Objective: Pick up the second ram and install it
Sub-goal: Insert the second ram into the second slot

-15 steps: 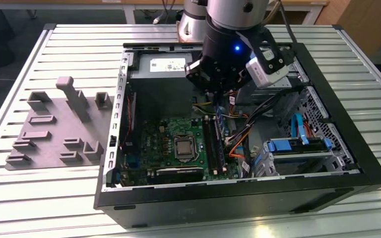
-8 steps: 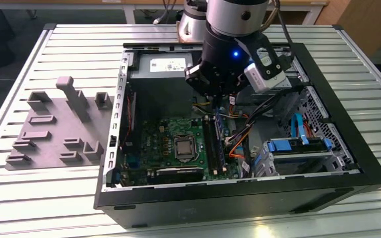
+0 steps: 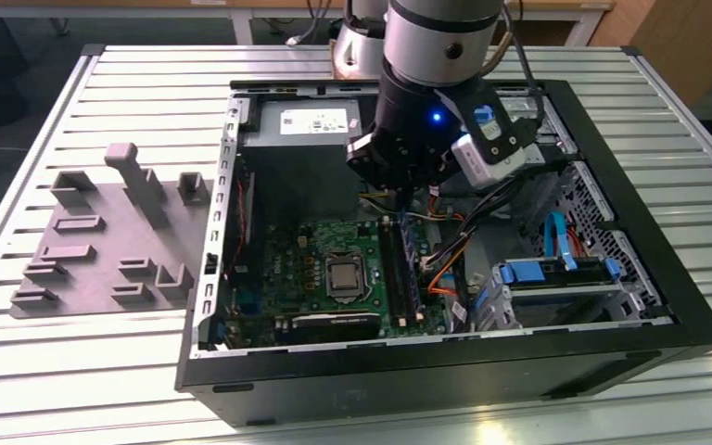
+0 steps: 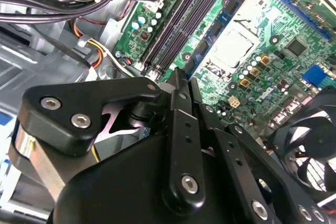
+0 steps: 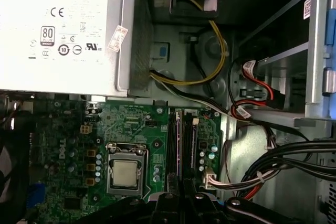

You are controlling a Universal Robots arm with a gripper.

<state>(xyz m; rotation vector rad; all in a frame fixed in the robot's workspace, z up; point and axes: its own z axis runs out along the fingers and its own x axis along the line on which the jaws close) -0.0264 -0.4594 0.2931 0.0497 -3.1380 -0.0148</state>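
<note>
A slatted metal table (image 3: 108, 371) with pale ribs fills the exterior view. A dark floor (image 3: 10, 46) shows at 10 o'clock, wooden furniture (image 3: 690, 46) at 2 o'clock. Bright light reflects at 6 o'clock.

Grey fixture plate (image 3: 108, 236) — slatted table (image 3: 59, 371)

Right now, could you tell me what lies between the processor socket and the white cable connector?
The long dark memory slots, in the first wrist view.

Slatted table (image 3: 108, 83): computer case (image 3: 455, 371), grey fixture (image 3: 96, 241)
</note>
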